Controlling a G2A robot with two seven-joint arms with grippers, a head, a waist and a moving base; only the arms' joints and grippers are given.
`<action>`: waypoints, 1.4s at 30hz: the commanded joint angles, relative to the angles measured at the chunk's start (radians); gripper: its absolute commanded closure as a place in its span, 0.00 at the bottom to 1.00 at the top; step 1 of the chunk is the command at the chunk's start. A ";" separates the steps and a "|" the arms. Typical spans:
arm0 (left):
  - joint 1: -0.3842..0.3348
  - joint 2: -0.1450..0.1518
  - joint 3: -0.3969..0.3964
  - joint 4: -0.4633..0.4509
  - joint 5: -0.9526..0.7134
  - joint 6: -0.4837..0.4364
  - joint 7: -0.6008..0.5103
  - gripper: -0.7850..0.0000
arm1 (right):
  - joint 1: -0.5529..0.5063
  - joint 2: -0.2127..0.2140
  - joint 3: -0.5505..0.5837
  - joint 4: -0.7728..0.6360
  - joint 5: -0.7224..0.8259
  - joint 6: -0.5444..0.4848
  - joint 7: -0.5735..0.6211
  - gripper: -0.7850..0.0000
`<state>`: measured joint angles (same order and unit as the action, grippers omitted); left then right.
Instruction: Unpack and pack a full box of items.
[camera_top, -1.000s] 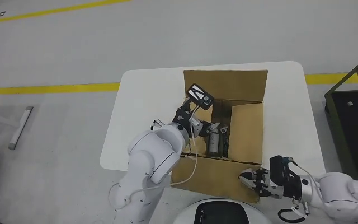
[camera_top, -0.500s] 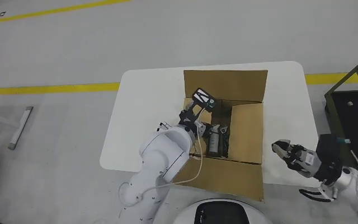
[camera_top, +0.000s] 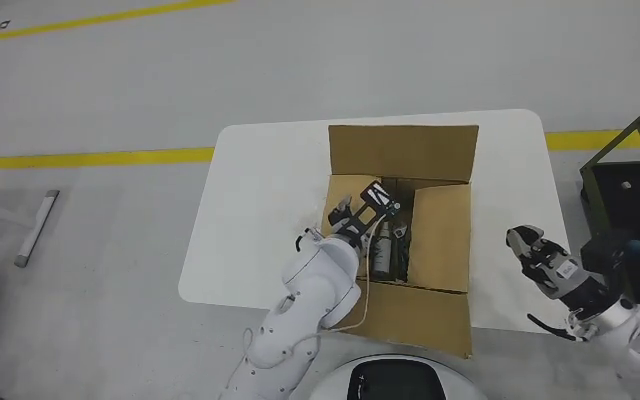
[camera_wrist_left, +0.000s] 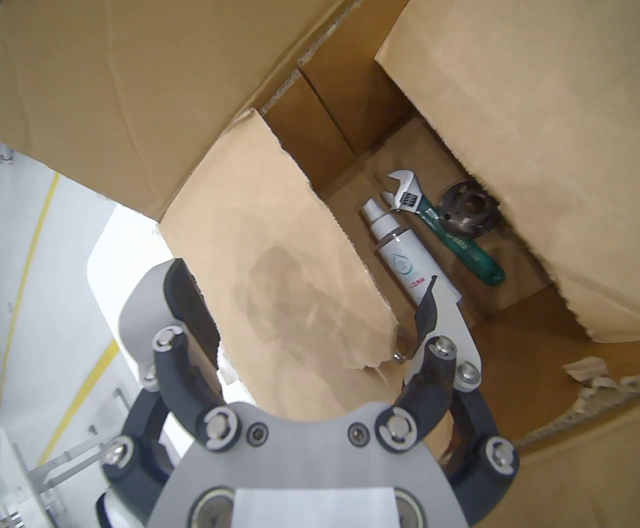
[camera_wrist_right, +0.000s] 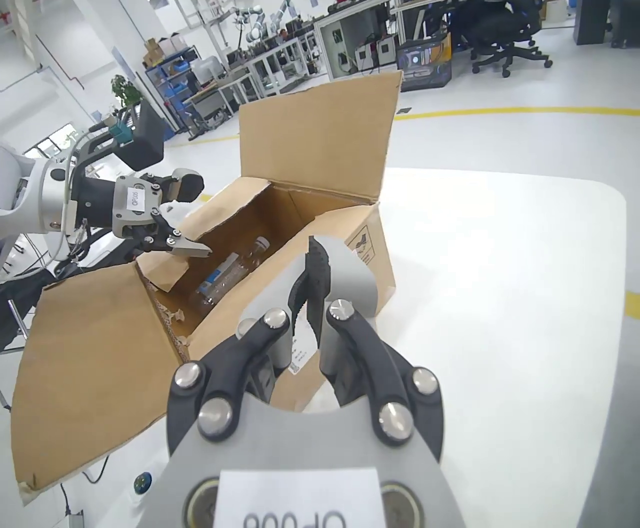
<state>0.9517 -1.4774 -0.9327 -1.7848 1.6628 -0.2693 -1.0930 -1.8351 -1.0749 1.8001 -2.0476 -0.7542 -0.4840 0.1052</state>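
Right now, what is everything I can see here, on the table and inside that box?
Table: one, white, under the box.
Cardboard box: one, brown, flaps open, on the table.
Wrench: one, silver with a green handle, lying on the box floor.
Bottles: two, one white, lying beside the wrench, and one clear with a blue label.
Metal flange: one, dark, by the wrench's handle, close under a flap.
Left gripper: one, black and silver, open, over a side flap.
Right gripper: one, black and silver, shut, empty, beside the box.
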 joint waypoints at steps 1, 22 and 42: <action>0.004 0.000 -0.001 0.001 0.007 -0.001 -0.006 0.00 | 0.004 -0.001 -0.012 -0.002 -0.008 0.005 0.001 1.00; 0.038 -0.005 -0.065 -0.068 -0.008 0.059 0.011 1.00 | 0.046 -0.010 -0.079 -0.014 -0.035 0.019 0.008 1.00; -0.023 -0.013 -0.145 -0.120 -0.076 0.102 -0.060 0.00 | 0.169 -0.006 -0.155 0.057 -0.040 -0.036 0.122 1.00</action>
<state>0.9267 -1.4924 -1.0724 -1.9037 1.5684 -0.1496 -1.1600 -1.6668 -1.0805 1.6465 -1.9926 -0.7944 -0.5205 0.2268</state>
